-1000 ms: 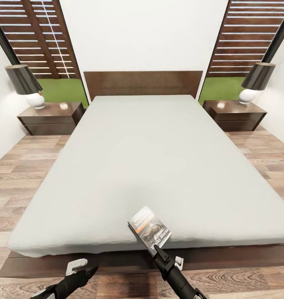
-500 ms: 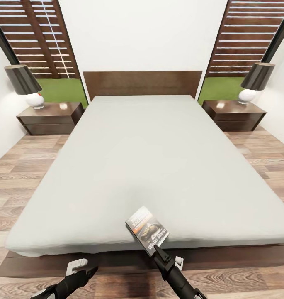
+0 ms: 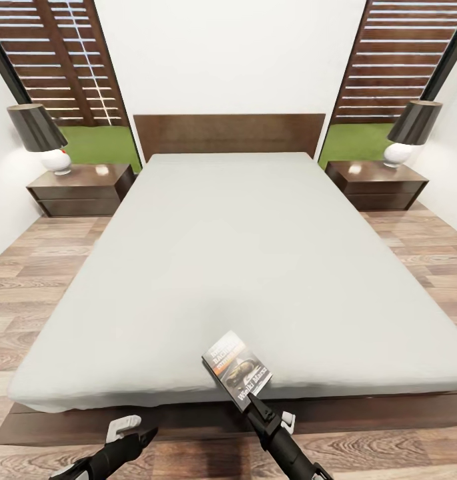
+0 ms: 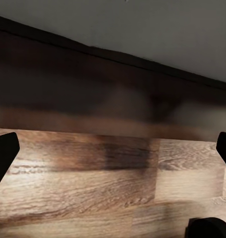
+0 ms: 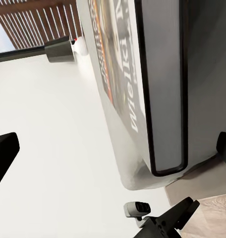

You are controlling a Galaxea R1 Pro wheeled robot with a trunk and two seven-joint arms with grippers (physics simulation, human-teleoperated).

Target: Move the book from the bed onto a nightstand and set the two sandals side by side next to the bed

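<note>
The right gripper's fingers (image 5: 5, 151) stand wide apart, one at each side of the right wrist view, with the book (image 5: 142, 84) between them but not clamped. In the head view the right gripper (image 3: 249, 398) is just at the book's (image 3: 237, 369) near corner; whether it touches cannot be told. The book lies at the foot edge of the bed (image 3: 241, 260), tilted. Over the last second it sits slightly lower and further left in the picture, as do the bed and both nightstands, so the camera has shifted, not the book. Judgement: no lift has begun. The left gripper (image 3: 143, 437) hangs with fingers (image 4: 4, 153) spread over the plank floor (image 4: 93, 193). The right nightstand (image 3: 377, 181) is well apart.
</note>
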